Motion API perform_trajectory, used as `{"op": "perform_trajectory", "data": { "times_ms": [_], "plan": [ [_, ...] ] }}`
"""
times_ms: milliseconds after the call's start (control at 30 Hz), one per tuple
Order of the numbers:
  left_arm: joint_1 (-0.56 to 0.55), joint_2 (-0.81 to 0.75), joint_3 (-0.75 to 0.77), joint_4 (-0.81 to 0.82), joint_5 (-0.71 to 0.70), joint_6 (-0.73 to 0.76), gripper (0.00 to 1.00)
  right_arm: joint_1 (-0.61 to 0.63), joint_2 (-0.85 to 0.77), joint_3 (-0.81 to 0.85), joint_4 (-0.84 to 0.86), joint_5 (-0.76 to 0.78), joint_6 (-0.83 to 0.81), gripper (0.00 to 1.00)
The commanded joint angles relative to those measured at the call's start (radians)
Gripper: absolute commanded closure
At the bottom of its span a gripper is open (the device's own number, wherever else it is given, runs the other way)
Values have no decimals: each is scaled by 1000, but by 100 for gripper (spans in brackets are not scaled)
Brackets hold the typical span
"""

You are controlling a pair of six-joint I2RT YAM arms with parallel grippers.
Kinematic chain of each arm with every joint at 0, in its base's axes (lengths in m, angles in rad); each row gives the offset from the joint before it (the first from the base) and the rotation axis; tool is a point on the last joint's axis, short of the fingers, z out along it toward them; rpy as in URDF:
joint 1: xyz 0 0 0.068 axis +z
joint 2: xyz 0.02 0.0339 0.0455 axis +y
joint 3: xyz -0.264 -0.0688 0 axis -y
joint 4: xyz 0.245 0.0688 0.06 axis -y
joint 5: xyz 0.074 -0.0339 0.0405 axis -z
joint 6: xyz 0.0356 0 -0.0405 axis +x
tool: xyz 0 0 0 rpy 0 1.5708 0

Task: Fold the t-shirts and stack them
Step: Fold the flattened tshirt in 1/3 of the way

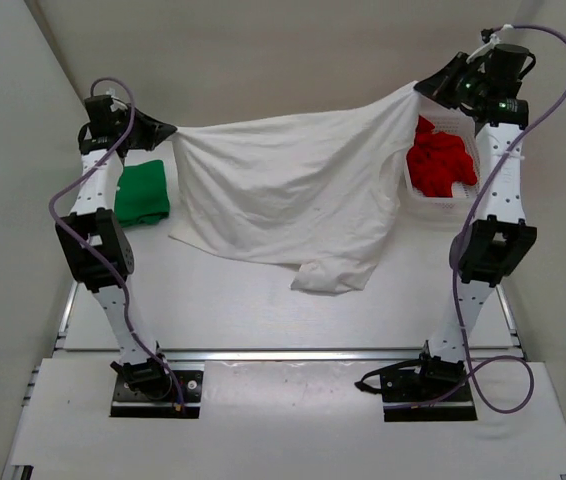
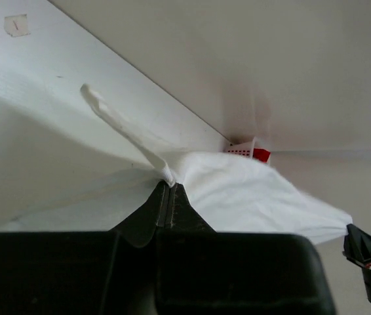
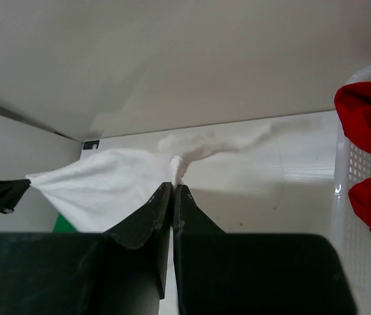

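Observation:
The white t-shirt (image 1: 293, 190) hangs stretched between both grippers above the table, its lower part draped on the surface. My left gripper (image 1: 170, 129) is shut on its left corner; in the left wrist view (image 2: 168, 184) the cloth (image 2: 251, 190) spreads away from the shut jaws. My right gripper (image 1: 422, 87) is shut on its right corner, also seen in the right wrist view (image 3: 173, 186), with cloth (image 3: 100, 187) to the left. The green t-shirt (image 1: 142, 192) lies folded at the left. The red t-shirt (image 1: 439, 160) lies crumpled in the basket.
A white mesh basket (image 1: 441, 203) stands at the right, behind my right arm; its wall shows in the right wrist view (image 3: 352, 197). Walls close in the table at the back and both sides.

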Motion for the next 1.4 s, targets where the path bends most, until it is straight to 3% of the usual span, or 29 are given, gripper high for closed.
{"op": "perform_trajectory", "data": {
  "times_ms": [0, 233, 333, 367, 433, 533, 567, 733, 900, 1133, 1367],
  "plan": [
    [8, -53, 157, 35, -10, -37, 100, -54, -43, 124, 167, -41, 109, 100],
    [85, -86, 211, 264, 34, -221, 100, -131, -133, 107, 397, -139, 270, 100],
    [81, -125, 101, 319, 44, -214, 100, -109, -170, 72, 297, -146, 163, 100],
    [78, -146, 73, 320, 47, -195, 100, -100, -184, -8, 270, -150, 137, 100],
    [65, -201, -136, 384, 36, -157, 100, -62, -280, -215, 273, -156, 51, 100],
    [61, -292, -457, 560, 41, -186, 100, -39, -484, -812, 477, -130, 34, 100],
    [68, -304, -549, 590, 41, -188, 100, -46, -519, -890, 553, -156, 57, 100],
    [79, -316, -804, 633, 47, -100, 100, -68, -573, -1321, 571, -156, 26, 100],
    [94, -364, -1071, 659, 24, -10, 100, -63, -576, -1440, 505, -117, -53, 100],
    [94, -399, -1196, 547, -19, 110, 100, -63, -605, -1499, 312, -32, -185, 100],
    [150, -474, -1254, 342, -94, 226, 100, -155, -757, -1669, 235, -34, -161, 100]
  ]
}}
